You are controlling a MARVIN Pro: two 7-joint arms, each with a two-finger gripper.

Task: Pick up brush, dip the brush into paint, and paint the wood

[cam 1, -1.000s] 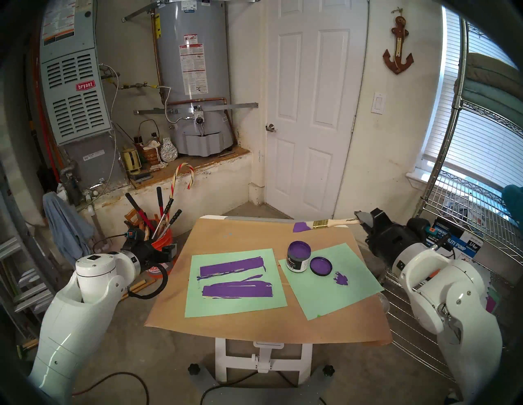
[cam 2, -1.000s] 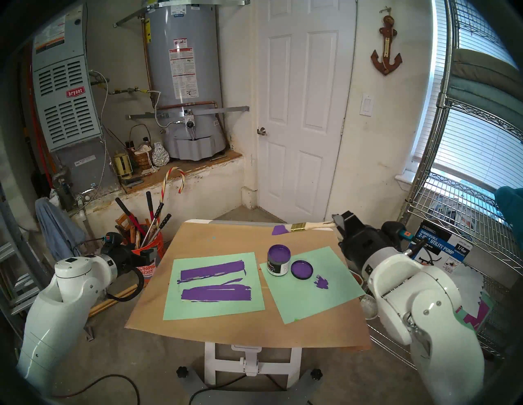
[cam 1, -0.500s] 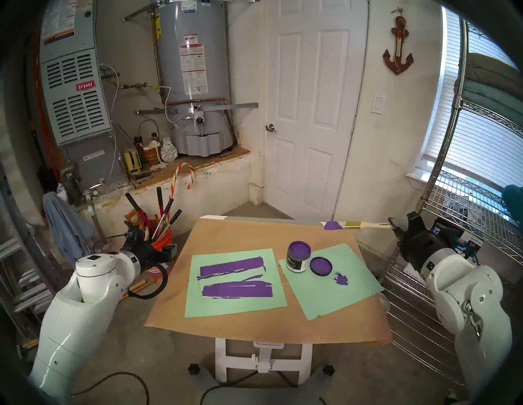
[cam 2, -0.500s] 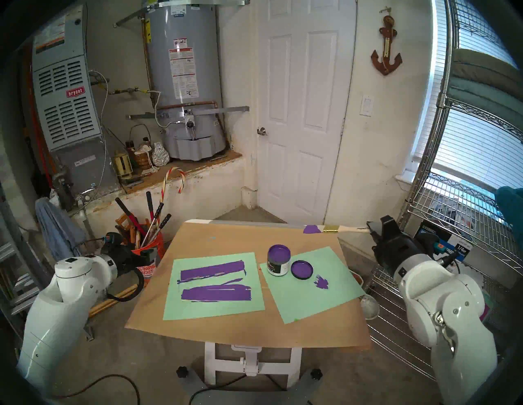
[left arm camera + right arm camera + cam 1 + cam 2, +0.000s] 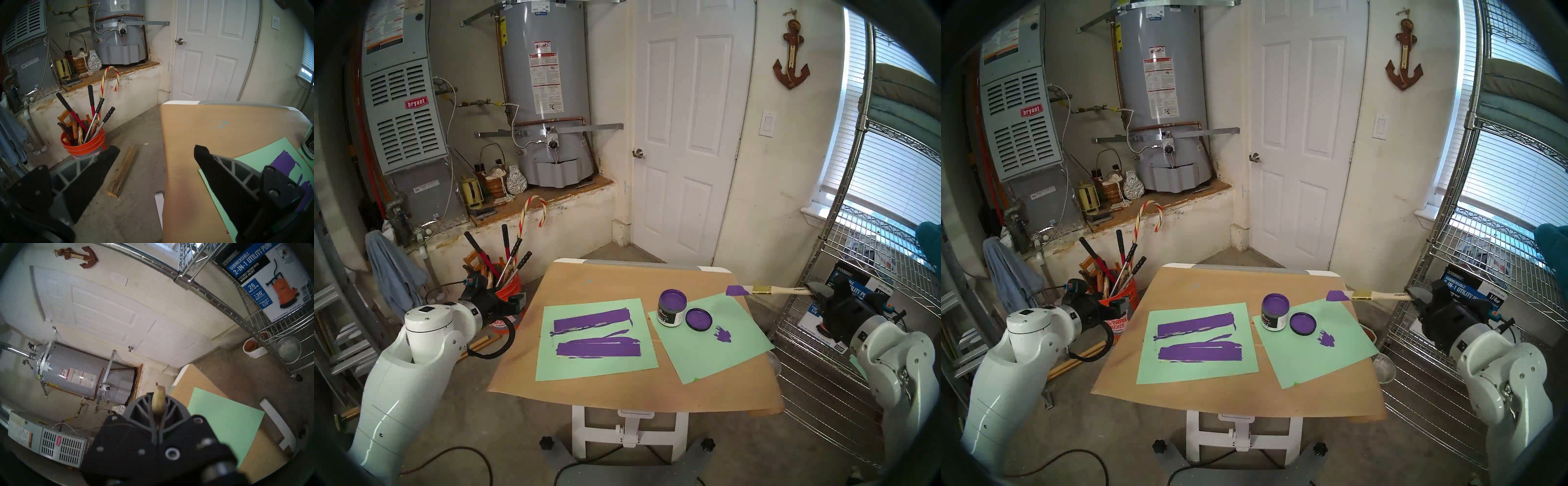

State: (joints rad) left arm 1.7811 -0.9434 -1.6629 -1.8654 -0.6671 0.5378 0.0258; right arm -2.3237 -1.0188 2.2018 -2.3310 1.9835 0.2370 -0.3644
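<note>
Beginning at our left gripper, we hold it idle off the table's left edge, its jaws spread wide with nothing between them; an orange bucket of tools stands on the floor beyond its left finger, and the brown paper covering the table runs ahead of its right finger.

Well to the right of that gripper, on a green sheet, lie two purple bars. We judge the nearer one to be the wood, already coated, though its ribs are too small to confirm; the farther bar looks like a streaky smear on the paper.

Further right, the paint sits open in its jar, the lid just beside it on a second green sheet.

At the far right, our right gripper is clamped on the tail of the brush handle, and the wrist view shows the handle end poking out between the closed fingers. The brush reaches leftward from the gripper, its purple bristles hanging over the table's right corner, apart from the jar.

The risks, as we judge them: wet bristles could drip on the paper, so long a lever gripped at its end could twist in our fingers, and a low sweep toward the jar could tip it.
</note>
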